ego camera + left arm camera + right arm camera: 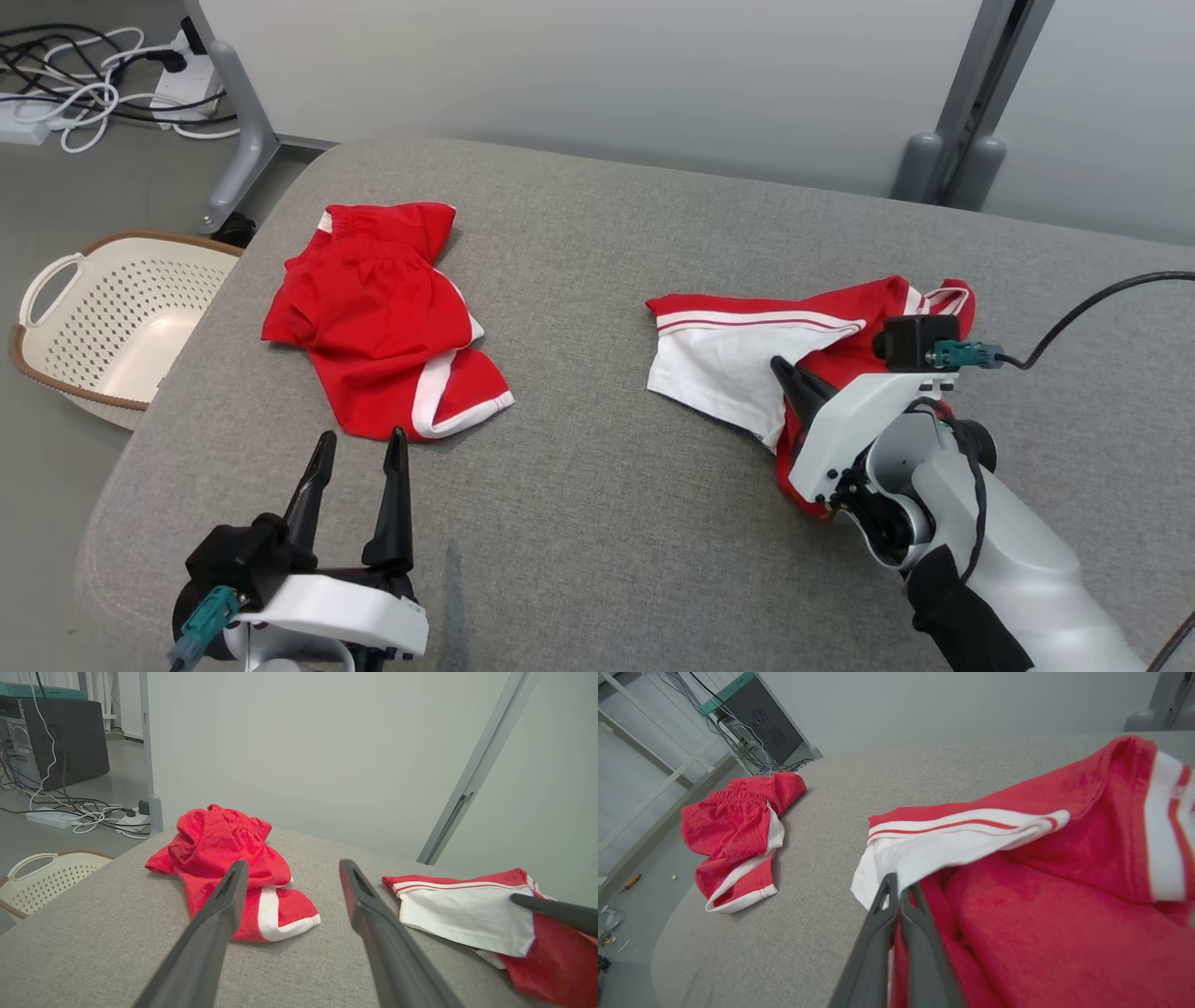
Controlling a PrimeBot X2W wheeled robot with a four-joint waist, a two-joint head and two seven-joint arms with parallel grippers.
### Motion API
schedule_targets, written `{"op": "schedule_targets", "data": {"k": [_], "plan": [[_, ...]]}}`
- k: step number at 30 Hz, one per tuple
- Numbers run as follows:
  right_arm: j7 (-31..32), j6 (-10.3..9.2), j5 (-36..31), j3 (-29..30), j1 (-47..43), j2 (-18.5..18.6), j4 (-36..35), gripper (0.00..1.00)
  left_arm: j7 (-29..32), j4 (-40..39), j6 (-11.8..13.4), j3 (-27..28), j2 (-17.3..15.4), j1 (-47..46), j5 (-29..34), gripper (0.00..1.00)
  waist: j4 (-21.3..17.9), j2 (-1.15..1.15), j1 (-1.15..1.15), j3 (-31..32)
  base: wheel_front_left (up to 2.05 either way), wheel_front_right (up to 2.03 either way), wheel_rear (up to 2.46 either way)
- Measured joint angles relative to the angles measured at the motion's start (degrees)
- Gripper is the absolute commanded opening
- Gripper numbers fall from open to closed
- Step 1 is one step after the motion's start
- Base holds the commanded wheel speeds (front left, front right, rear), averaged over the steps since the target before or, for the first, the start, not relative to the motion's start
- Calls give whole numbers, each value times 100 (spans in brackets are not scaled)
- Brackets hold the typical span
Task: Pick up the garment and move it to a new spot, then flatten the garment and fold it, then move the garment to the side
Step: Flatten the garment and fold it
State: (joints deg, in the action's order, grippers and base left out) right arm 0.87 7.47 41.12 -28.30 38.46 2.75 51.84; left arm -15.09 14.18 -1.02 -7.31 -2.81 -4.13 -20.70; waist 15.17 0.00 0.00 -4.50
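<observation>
- R gripper (779,366): fingers pressed tight together, pinching the near edge of the shirt (728,359) where the white panel meets the red cloth. A sliver of white fabric shows betw the two fingers in its wrist view.
- Shirt: red w/ a white panel and a red-and-white striped band, lying rumpled on the grey table (597,541). It spreads ahead of the R fingertips and off to their right, and the red part is bunched under and beside the R wrist.
- L gripper (362,436): fingers spread wide, nothing betw them, well above bare table. It doesn't touch the cloth top.
- Shorts (373,317): red w/ white trim, crumpled, just ahead of the L fingertips and a bit to their left. The hem is right by the tips; it's not touching.
- Shirt is well off to the right of the L gripper, apart from the shorts.
- Basket (121,317): cream, perforated, on the floor past the table edge, left of the L gripper.
- Cables (84,84) on the floor beyond the basket, and a dark computer (60,742) further back on that side.
</observation>
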Motion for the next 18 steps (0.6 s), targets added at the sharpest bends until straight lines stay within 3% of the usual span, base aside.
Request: {"op": "schedule_targets", "data": {"k": [11, 18], "plan": [[-320, 0, 671, -135, 33, 13, -630, 0, 0, 64, -10, 103, -1, 66, 96, 100, -290, 0, 0, 283, 0, 0, 0], [-232, -1, 1031, 100, -241, 446, -1481, 0, 0, 62, -46, 151, 2, 156, 113, 100, -592, 0, 0, 410, 0, 0, 0]]}}
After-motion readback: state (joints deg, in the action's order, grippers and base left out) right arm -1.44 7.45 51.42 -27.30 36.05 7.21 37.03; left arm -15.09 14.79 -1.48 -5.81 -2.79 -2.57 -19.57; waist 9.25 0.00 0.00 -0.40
